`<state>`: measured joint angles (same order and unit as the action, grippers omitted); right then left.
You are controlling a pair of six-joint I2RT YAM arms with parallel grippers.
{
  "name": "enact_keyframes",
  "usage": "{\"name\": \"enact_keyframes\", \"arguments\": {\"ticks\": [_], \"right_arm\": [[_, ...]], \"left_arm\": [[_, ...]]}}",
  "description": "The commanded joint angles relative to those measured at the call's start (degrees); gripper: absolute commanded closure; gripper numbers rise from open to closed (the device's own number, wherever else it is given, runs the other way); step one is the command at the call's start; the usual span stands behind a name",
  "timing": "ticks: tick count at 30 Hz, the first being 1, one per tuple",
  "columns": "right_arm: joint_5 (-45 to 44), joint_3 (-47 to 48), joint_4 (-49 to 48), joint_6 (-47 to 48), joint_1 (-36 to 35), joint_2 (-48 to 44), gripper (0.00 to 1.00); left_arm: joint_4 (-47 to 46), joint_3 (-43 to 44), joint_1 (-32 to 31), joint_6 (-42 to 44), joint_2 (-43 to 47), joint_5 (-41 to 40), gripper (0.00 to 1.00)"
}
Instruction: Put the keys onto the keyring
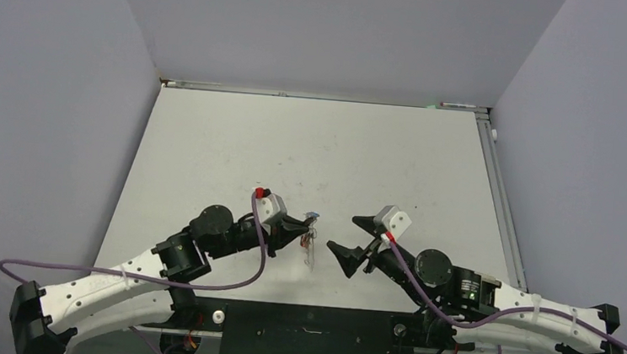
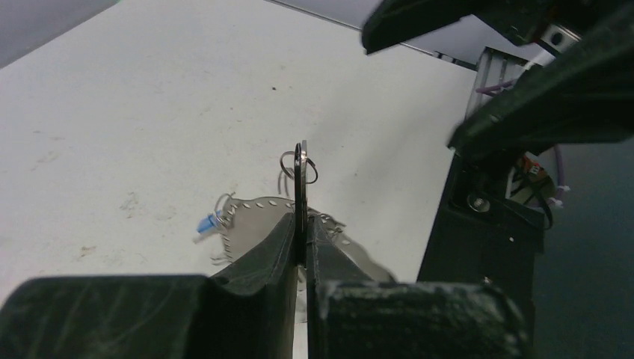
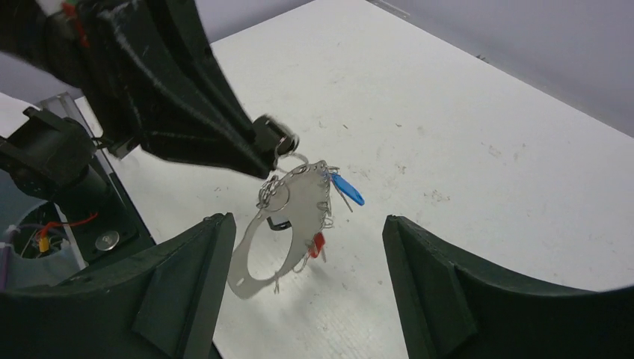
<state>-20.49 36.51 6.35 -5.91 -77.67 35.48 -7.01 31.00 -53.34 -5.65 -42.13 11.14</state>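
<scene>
- left gripper [image 2: 301,221] clamped on the top edge of the keyring [image 3: 299,206], which hangs long axis down
- right gripper [image 1: 344,233] spread, empty, facing it broadside, near
- keys [image 3: 273,196] at upper rim; can't tell if threaded

two arms on one table [image 1: 297,133]: the left arm [image 1: 98,289] and the right arm [image 1: 527,314]. two grippers, one per arm: the left gripper [image 1: 307,231] and the right gripper [image 1: 345,233]. each has two fingers [image 3: 187,277], four in all. two white camera boxes, the left camera box [image 1: 272,208] and the right camera box [image 1: 394,221]. two purple cables, the left cable [image 1: 264,249] and the right cable [image 1: 408,277]. one keyring [image 3: 303,198], bearing one blue tag [image 3: 348,190] and one red tag [image 3: 318,244]. one small bunch of keys [image 3: 274,196], its pieces too small to count. one black plate [image 1: 306,333] between the arm bases. three grey walls [image 1: 330,26].
</scene>
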Motion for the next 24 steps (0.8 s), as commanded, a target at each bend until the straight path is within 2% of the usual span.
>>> {"name": "enact_keyframes", "arguments": {"ticks": [1, 5, 10, 14, 18, 24], "right_arm": [[-4.2, 0.4, 1.0, -3.6, 0.0, -3.8, 0.26], [-7.5, 1.6, 5.1, -6.1, -0.1, -5.7, 0.26], [-9.2, 2.3, 7.4, -7.7, -0.1, -7.3, 0.27], [-10.3, 2.4, 7.8, -8.5, -0.1, -8.2, 0.27], [-10.8, 2.1, 7.7, -8.7, 0.0, -8.2, 0.27], [-11.1, 1.5, 7.0, -8.9, 0.0, -6.9, 0.27]], "left_arm": [[-5.3, 3.8, -11.6, -1.1, -1.0, -17.5, 1.00], [-2.8, 7.2, -21.0, -4.1, -5.2, -32.3, 1.00], [3.4, 12.4, -26.1, -5.1, -10.8, -40.1, 1.00], [9.4, 13.2, -26.4, -5.4, -11.3, -45.3, 1.00], [10.6, 7.7, -25.7, -6.8, -7.6, -49.0, 1.00], [17.8, 2.2, -21.3, -16.7, -4.3, -48.0, 1.00]]}}
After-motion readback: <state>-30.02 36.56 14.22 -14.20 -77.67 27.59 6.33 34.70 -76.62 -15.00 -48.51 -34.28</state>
